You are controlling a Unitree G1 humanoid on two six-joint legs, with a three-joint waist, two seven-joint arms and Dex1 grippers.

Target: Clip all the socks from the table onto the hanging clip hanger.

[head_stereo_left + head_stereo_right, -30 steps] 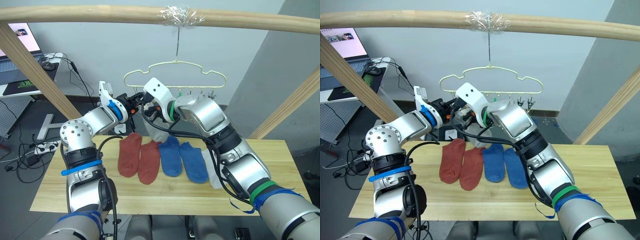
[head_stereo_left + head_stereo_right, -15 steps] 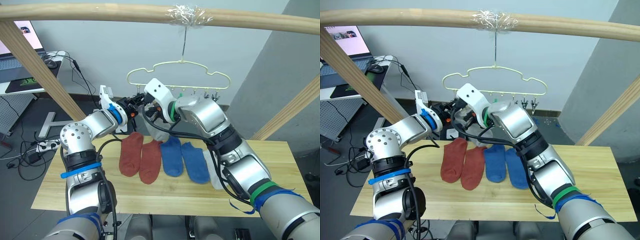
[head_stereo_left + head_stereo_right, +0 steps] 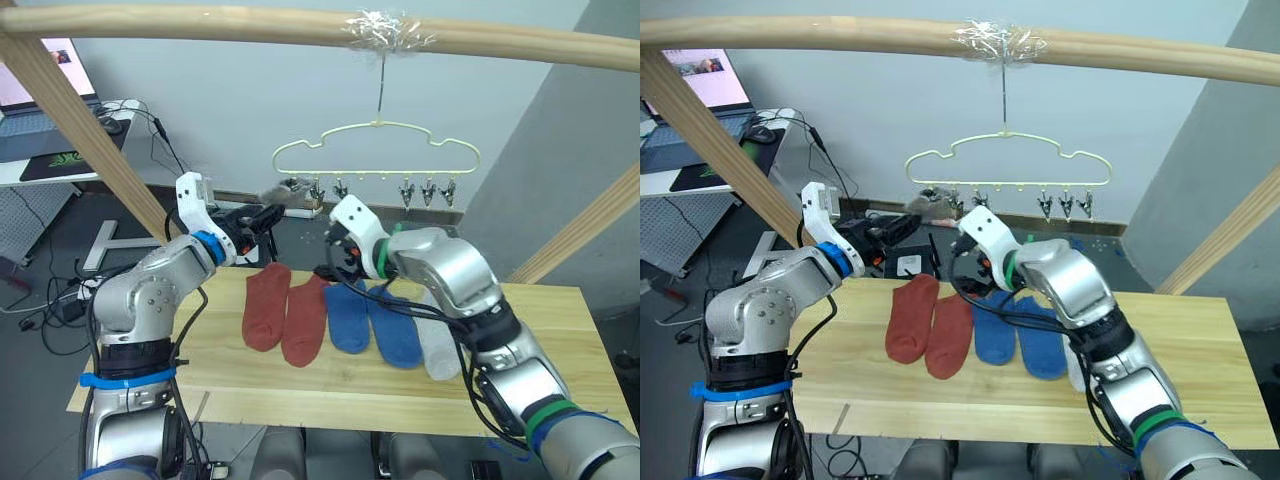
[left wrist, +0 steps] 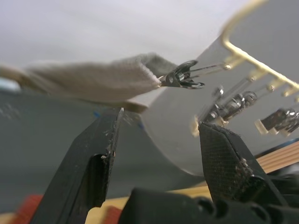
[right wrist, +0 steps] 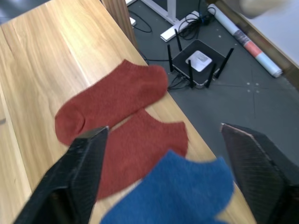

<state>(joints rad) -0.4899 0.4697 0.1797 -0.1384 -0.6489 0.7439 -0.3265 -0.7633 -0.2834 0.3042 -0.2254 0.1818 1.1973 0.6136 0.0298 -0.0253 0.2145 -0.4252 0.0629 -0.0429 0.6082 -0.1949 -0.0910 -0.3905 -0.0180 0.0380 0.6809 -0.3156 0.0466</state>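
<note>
On the table (image 3: 330,385) nearest me, five socks are lying in a row: two rust-red socks (image 3: 285,312) side by side on my left, two blue socks (image 3: 372,320) touching them in the middle, and one light grey sock (image 3: 436,345) at the right end, partly hidden under my right forearm.

Just above the far ends of the red and blue socks I am holding my right gripper (image 5: 166,158) with its fingers spread wide and nothing between them; through its wrist camera I am looking down at the two red socks and the cuff of a blue one.

Further out and to my left, I am holding my left gripper (image 3: 268,214) raised off the table, its fingers (image 4: 100,158) wide apart and not gripping anything. Just beyond their tips the second grey sock (image 4: 93,79) is hanging from the leftmost clip (image 4: 183,78) of the clip hanger (image 3: 378,150), the metal clip biting its edge.

Beyond that, the other clips (image 3: 426,190) are dangling bare, and the hanger's hook is hanging from a taped spot on the wooden pole (image 3: 200,22) overhead.
</note>
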